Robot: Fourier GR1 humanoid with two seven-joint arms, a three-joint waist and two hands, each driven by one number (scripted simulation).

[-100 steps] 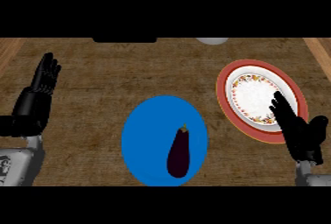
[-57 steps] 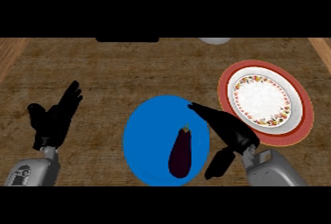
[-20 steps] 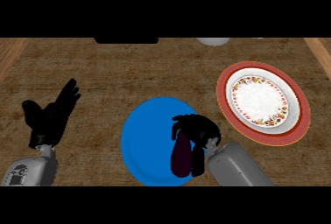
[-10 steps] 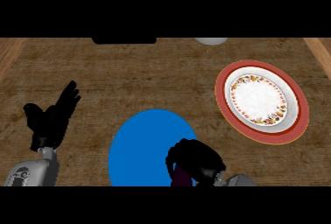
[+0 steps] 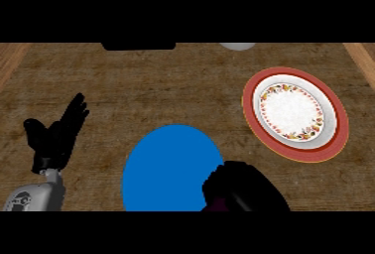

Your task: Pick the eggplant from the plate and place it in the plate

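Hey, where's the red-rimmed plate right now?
In the head view, the red-rimmed plate lies at the right of the counter, apart from the blue plate to its lower left and beyond the right hand.

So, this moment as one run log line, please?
right hand shut on eggplant | eggplant off blue plate | red-rimmed plate holds nothing yet | left hand open, resting
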